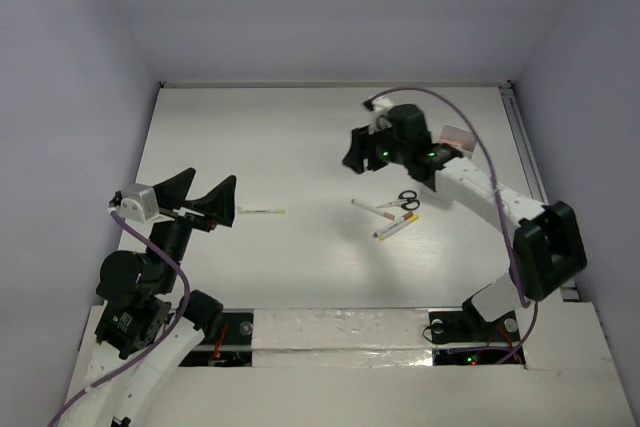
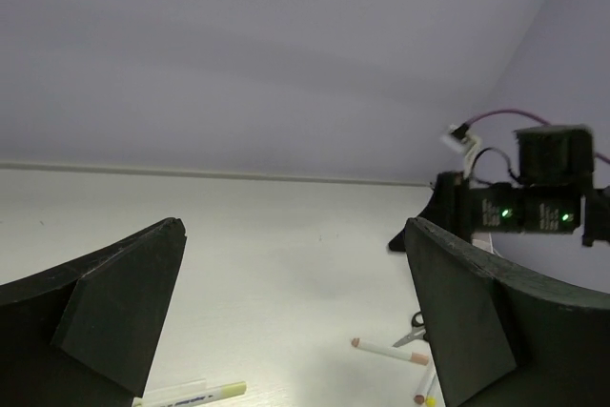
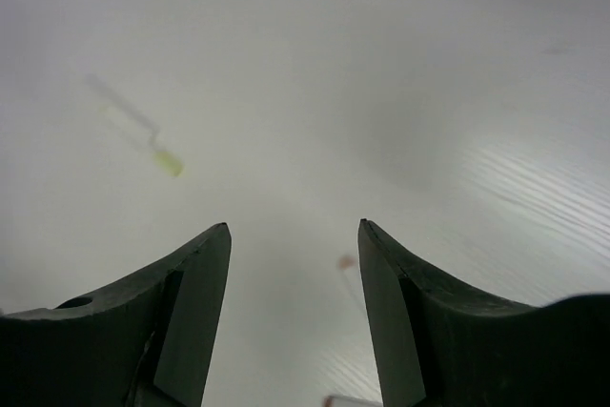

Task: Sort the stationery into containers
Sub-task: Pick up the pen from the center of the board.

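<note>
While the left hand (image 2: 294, 224) and right hand (image 3: 294, 226) are held open, scissors (image 1: 409, 199) and pens (image 1: 397, 227) are left unsorted on the table (image 1: 290, 137).

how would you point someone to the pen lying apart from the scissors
Look at the left half of the white table, just right of the open left gripper. A thin pale pen with a yellow tip lies there alone; the red-ended pen and yellow-ended pen sit by the scissors.
</note>
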Controlling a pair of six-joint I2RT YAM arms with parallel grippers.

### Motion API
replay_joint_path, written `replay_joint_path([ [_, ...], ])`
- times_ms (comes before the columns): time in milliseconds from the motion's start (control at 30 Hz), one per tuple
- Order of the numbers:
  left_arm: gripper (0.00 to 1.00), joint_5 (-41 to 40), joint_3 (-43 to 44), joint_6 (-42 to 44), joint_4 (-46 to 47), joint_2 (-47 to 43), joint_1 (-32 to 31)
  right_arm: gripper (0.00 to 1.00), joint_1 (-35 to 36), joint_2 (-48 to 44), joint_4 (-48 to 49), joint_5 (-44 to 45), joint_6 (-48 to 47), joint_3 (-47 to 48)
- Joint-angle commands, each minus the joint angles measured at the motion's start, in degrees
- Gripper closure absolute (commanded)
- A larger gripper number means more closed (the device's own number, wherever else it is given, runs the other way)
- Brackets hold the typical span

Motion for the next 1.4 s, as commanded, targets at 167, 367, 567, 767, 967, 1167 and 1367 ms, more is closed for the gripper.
replay_joint_path([
  [167,0.01,-3.28,-0.11,0.85,2.18,0.72,0.25,0.33,19.67,19.27,5.74,-8.19,-10.39,11.83],
  [367,0.01,-4.69,-0.11,1.11,2.09,0.54,0.78,0.33,27.25,37.8,-2.36,-2.57,-18.47,33.72],
  [567,0.01,-4.44,-0.02,1.2,2.09,0.45,2.18,0.29,29.45,47.93,-6.39,-2.47,-20.93,49.52],
  [767,0.01,-0.92,-0.2,0.32,2.17,0.36,5.87,0.27,32.17,56.64,-10.53,-0.72,-23.66,60.28],
  [967,0.01,-1.0,-0.2,0.41,2.18,0.01,5.88,0.28,33.5,61.47,-11.06,0.69,-25.24,65.64],
  [1167,0.01,-0.65,-0.2,0.41,2.18,0.28,5.88,0.31,34.02,63.85,-11.59,0.87,-25.95,67.23],
  [1367,0.01,-0.3,-0.2,0.41,2.18,0.19,5.88,0.37,34.55,65.96,-9.22,3.58,-25.86,67.23],
])
